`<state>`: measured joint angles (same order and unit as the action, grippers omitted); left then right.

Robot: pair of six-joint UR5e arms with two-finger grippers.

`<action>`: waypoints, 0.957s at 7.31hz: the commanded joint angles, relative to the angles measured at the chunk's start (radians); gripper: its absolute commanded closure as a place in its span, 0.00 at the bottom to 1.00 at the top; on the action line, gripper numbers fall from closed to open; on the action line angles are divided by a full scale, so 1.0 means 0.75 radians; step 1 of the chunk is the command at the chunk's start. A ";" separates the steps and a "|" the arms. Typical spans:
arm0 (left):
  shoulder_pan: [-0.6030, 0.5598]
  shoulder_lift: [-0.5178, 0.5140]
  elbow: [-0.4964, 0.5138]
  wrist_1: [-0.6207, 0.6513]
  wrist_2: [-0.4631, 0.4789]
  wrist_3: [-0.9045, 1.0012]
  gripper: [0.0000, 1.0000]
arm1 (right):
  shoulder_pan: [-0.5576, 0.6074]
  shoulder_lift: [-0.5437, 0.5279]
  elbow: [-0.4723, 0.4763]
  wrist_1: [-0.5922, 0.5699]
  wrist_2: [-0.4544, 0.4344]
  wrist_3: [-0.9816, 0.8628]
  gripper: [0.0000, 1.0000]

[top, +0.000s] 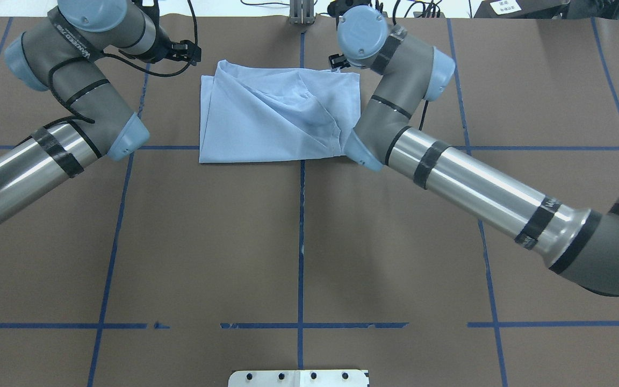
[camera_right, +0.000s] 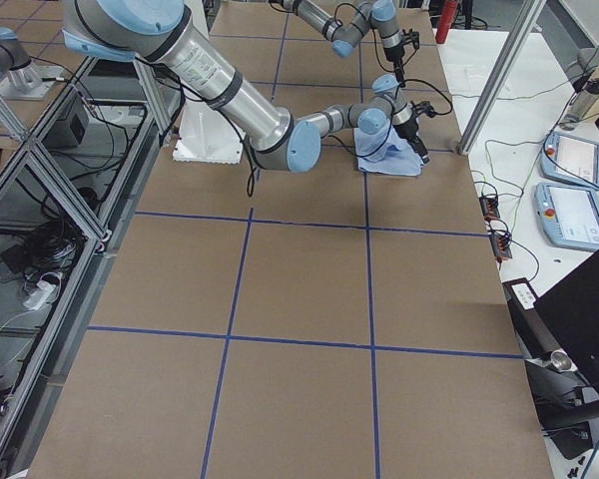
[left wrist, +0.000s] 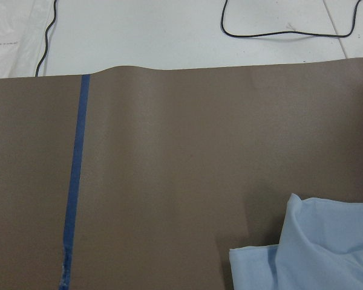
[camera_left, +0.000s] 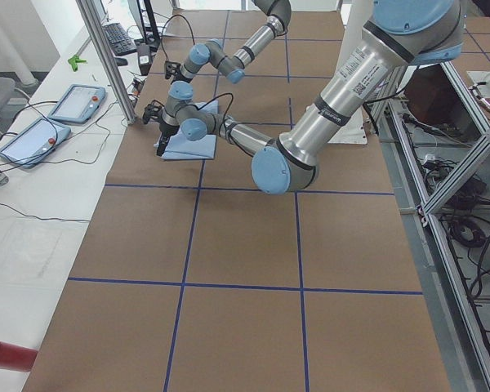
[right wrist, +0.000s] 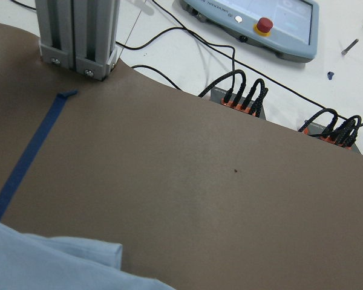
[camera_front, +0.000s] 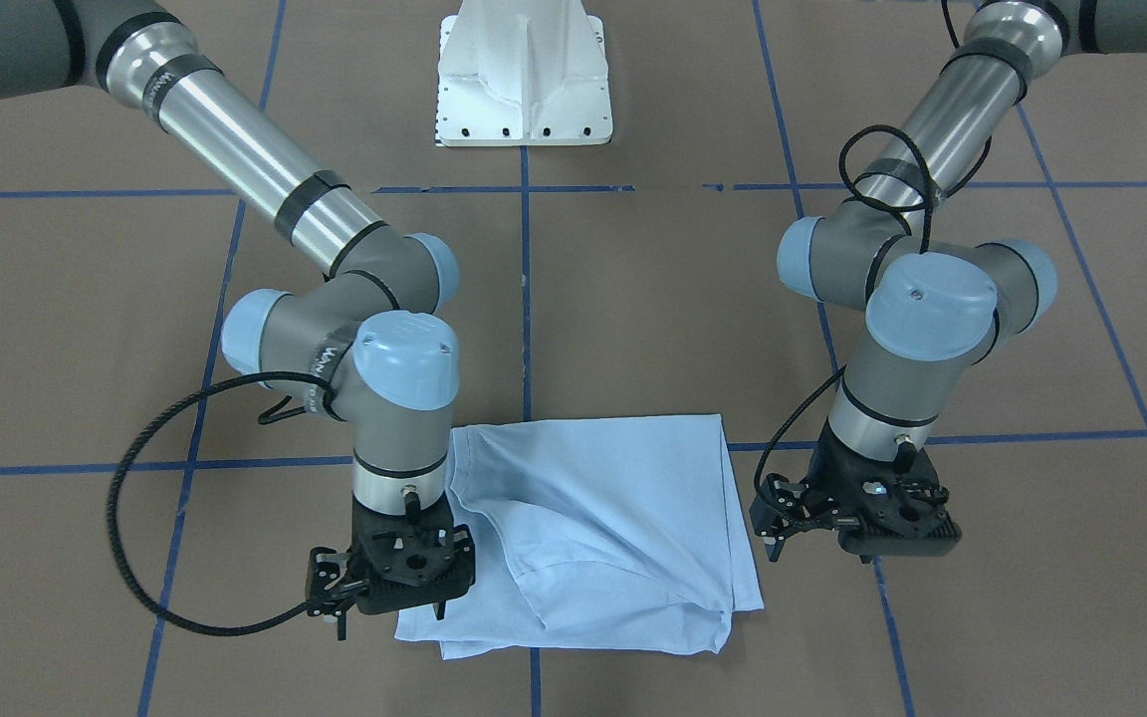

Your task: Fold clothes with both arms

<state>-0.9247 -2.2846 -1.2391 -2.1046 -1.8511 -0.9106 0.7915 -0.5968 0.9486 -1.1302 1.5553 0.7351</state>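
Note:
The light blue T-shirt (camera_front: pixel 593 538) (top: pixel 277 118) lies folded into a rough rectangle on the brown table, with diagonal creases across it. My right gripper (camera_front: pixel 389 612) (top: pixel 336 60) points down over the shirt's far corner. Its fingers look spread, one over the cloth edge and one off it, and the cloth is not lifted. My left gripper (camera_front: pixel 825 553) (top: pixel 180 51) hangs beside the opposite side of the shirt, a gap away, open and empty. A shirt corner (left wrist: pixel 308 254) shows in the left wrist view and a shirt edge (right wrist: pixel 54 260) in the right wrist view.
The white pedestal base (camera_front: pixel 524 75) stands at the robot's side of the table. Blue tape lines (top: pixel 301 242) grid the brown table. Past the far edge there is a metal post (right wrist: pixel 78 36), cables and a pendant with a red button (right wrist: pixel 254 18).

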 commanded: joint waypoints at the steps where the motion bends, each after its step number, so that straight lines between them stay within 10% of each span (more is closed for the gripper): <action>1: -0.049 0.145 -0.184 0.008 -0.084 0.009 0.00 | 0.139 -0.187 0.274 -0.143 0.286 -0.124 0.00; 3: -0.060 0.170 -0.201 0.008 -0.086 0.056 0.00 | 0.103 -0.186 0.282 -0.127 0.299 -0.056 0.00; 7: -0.060 0.176 -0.187 0.004 -0.080 0.069 0.00 | -0.038 0.142 -0.194 0.195 0.060 0.195 0.00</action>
<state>-0.9695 -2.1553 -1.3826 -2.1003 -1.9116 -0.8604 0.7936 -0.5708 0.9297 -1.0662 1.6615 0.8245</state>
